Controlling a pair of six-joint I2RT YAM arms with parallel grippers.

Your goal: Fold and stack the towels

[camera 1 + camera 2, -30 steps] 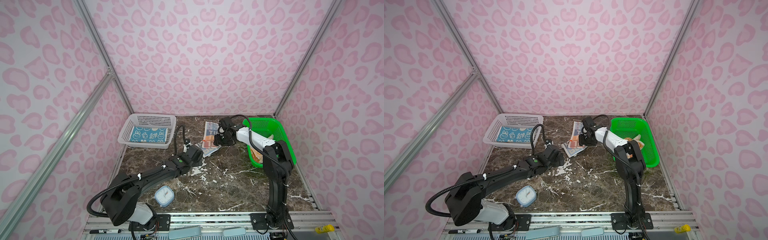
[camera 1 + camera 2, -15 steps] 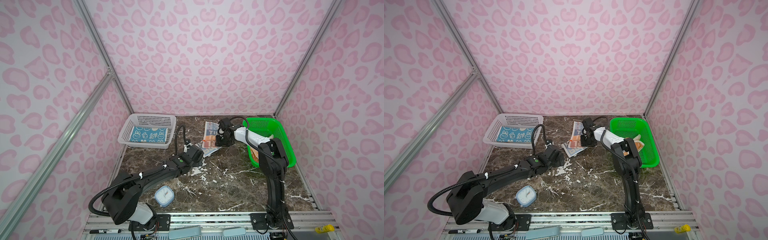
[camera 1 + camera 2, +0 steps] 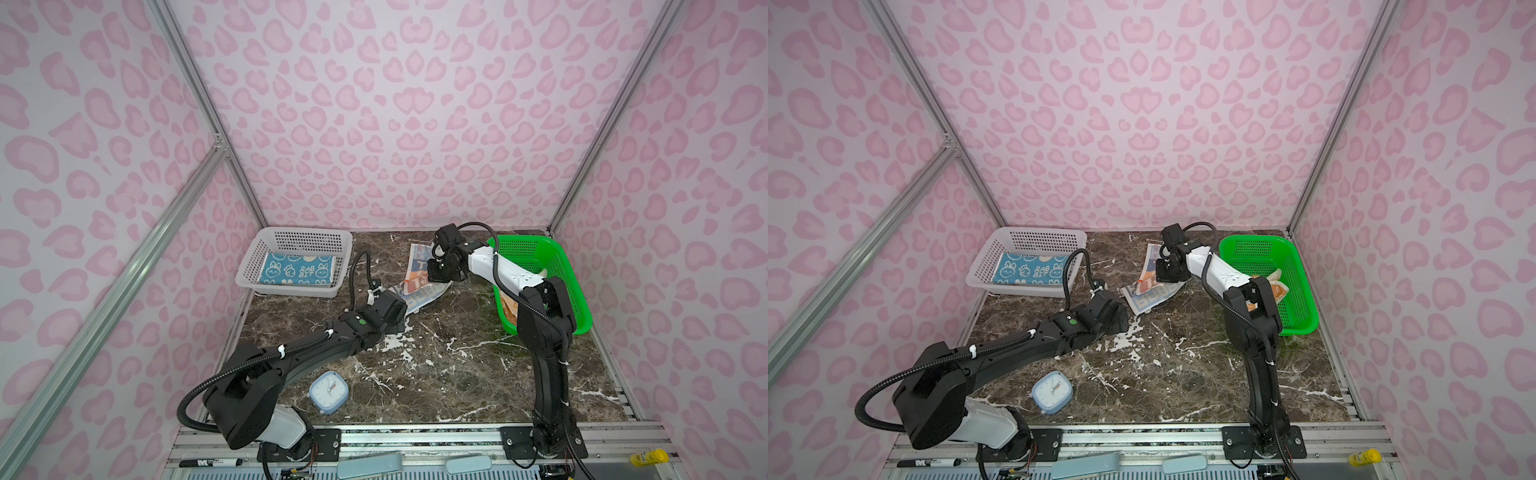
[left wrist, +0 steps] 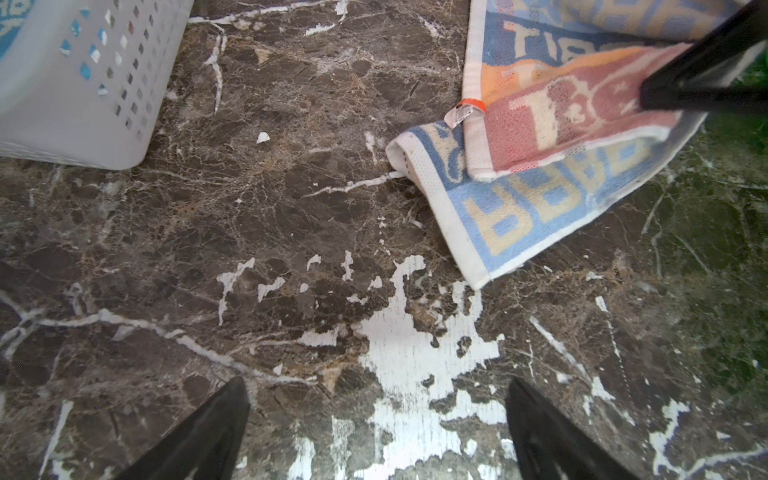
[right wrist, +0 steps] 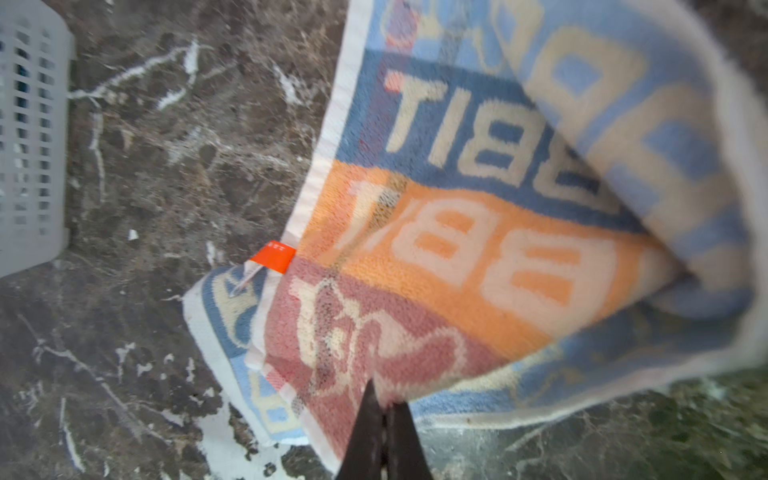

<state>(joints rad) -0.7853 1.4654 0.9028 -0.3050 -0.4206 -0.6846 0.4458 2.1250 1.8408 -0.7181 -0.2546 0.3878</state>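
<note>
blocked towel (image 3: 419,284) lies rumpled on the table (image 3: 436,365), between the white basket (image 3: 286,291) and the green basket (image 3: 577,299). right gripper (image 5: 384,405): fingers clenched on this towel's edge. left gripper (image 4: 377,382): fingers released, spread over bare table just beside the towel. blue towel (image 3: 297,270) lies flat in the white basket; orange towel (image 3: 1277,286) lies in the green basket.

Pink walls (image 3: 395,124) with darker pink heart-like blotches close in three sides. Silver struts (image 3: 199,93) run up the back corners, and one slants across the left wall. The tabletop (image 3: 440,374) is dark brown marble-look, white-veined, with worn white patches. A metal rail (image 3: 415,435) edges the front. The light is even.
</note>
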